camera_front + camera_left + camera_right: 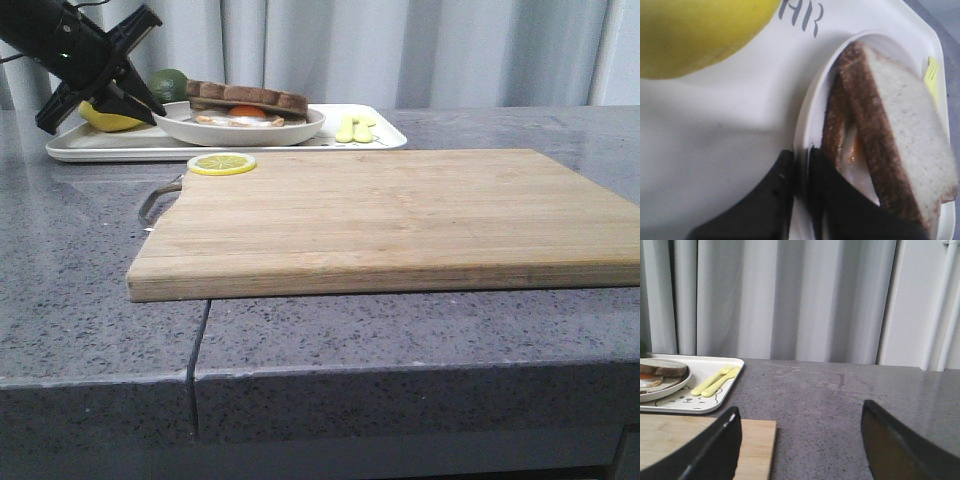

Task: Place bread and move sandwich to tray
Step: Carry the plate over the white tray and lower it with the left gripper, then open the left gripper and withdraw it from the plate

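Now the left gripper (802, 172) pinches the plate (810, 115) rim on the tray (120, 145), sandwich (245, 100) inside, while the right gripper (800, 440) hangs spread, empty.

The bread (905, 135) hides most of the egg, and the yellow fruit (695, 30) is blurred and cropped.

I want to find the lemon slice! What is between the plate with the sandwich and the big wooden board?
The tray's front rim, then the lemon slice, lying at the board's back corner below the plate. The front view shows it.
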Robot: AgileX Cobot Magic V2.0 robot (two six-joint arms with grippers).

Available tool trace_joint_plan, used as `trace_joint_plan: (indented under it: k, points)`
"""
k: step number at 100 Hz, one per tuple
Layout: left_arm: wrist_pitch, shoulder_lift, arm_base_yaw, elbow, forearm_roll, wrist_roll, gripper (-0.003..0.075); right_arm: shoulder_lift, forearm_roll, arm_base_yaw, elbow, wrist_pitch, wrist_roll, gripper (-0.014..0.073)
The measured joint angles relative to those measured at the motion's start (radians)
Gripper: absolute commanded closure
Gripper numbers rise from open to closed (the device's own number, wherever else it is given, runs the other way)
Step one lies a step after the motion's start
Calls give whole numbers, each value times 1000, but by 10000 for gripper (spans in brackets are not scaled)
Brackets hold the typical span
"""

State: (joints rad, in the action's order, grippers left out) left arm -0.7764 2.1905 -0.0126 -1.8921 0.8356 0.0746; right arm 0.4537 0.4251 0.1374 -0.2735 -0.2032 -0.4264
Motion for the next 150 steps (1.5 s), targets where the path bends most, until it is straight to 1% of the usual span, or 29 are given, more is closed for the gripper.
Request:
trace_joint_plan:
  k: [1, 5, 14, 20, 26, 58, 68, 89, 108, 128, 143, 150]
  points:
    - [0, 0, 0, 0, 2, 0, 570, 0, 0, 0, 0, 0, 0, 85]
    - [2, 0, 0, 0, 5, 0, 516, 0, 0, 0, 0, 0, 0, 85]
    - [5, 0, 0, -2, 11, -2, 440, 0, 0, 0, 0, 0, 0, 85]
    - [6, 0, 0, -2, 13, -1, 400, 0, 0, 0, 0, 0, 0, 85]
    - [6, 0, 0, -2, 13, -1, 379, 0, 0, 0, 0, 0, 0, 85]
    - [-34, -15, 2, -2, 15, -1, 381, 0, 0, 0, 0, -2, 0, 85]
    - [-71, -30, 8, -31, -16, -1, 383, 0, 0, 0, 0, -4, 0, 85]
    - [-181, -93, 25, -142, -131, -1, 383, 0, 0, 0, 0, -8, 0, 85]
    - [-276, -193, 25, -226, -273, -1, 383, 0, 0, 0, 0, -9, 0, 85]
    - [-348, -335, 25, -236, -377, -1, 383, 0, 0, 0, 0, -12, 0, 85]
    - [-427, -431, 25, -235, -452, -1, 383, 0, 2, 0, 0, -17, 0, 85]
    - [-438, -479, 19, -217, -481, 5, 383, 0, 9, 0, 0, -19, 0, 85]
